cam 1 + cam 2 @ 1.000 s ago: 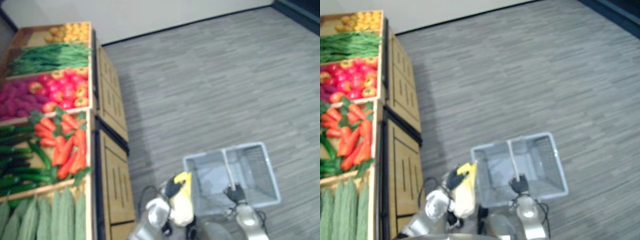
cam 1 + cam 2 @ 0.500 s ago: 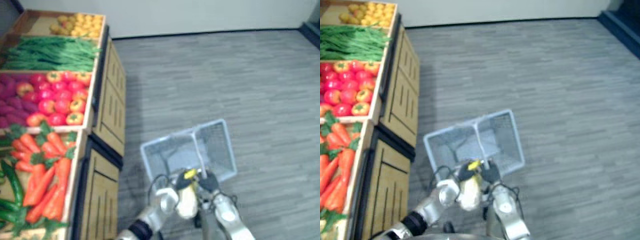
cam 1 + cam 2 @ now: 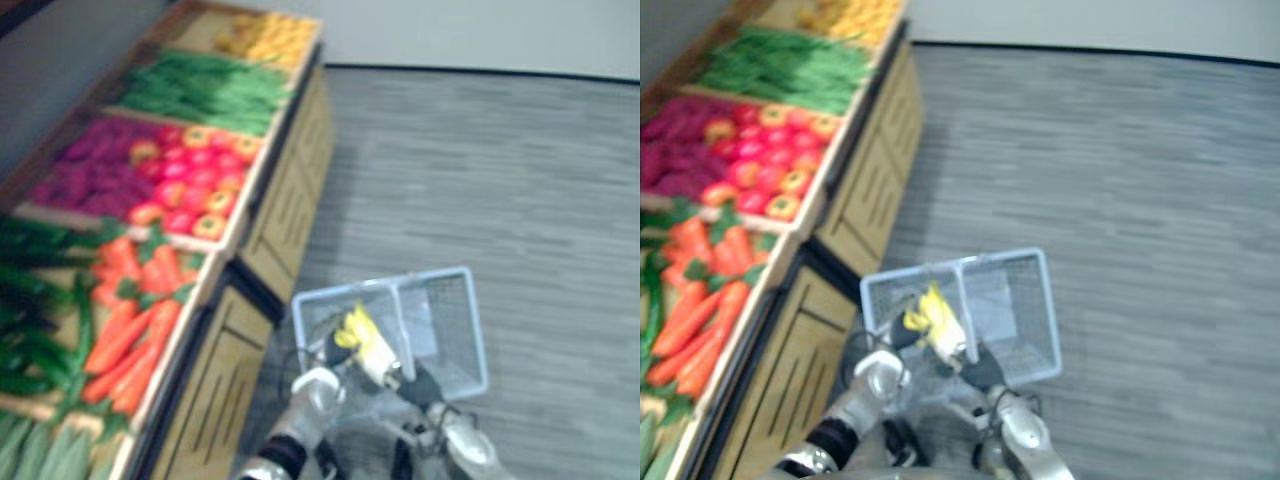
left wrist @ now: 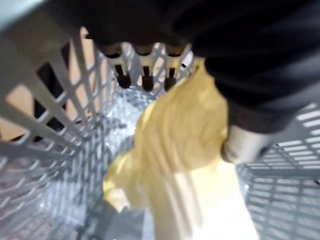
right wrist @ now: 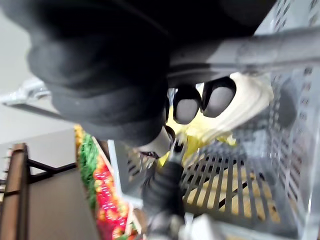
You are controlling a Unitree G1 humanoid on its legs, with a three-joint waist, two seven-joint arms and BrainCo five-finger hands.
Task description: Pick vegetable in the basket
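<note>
Change: view has swung vs 0.5 s ago, a camera move, whole scene shifted. The vegetable (image 3: pixel 362 338) really has moved, though: it was at the basket's near rim betw. the two hands, now it's inside the rim, over the left half.
Vegetable: yellow top, cream body, tilted, down among the mesh walls in the left wrist view. Can't tell if it touches the bottom.
Left hand (image 3: pixel 333 351): curled on the vegetable, fingers (image 4: pixel 145 75) one side, thumb (image 4: pixel 245 145) the other. It has hold of it.
Right hand (image 3: pixel 425 388): at the near rim, fingers (image 5: pixel 220 100) wrapped tight round the handle (image 5: pixel 270 47).
Basket (image 3: pixel 452 318): grey mesh, over the grey floor (image 3: pixel 500 170), just right of the stand. Handle runs near-to-far across the middle.
Counts: 1 basket, 1 handle, 1 vegetable in hand, 2 hands, 1 stand.
Stand (image 3: pixel 280 210): wood, left side. Far to near: yellow produce, green stalks, purple & red rounds, carrots (image 3: pixel 130 320), dark green cucumbers. Pieces too many & too blurred to count singly.
</note>
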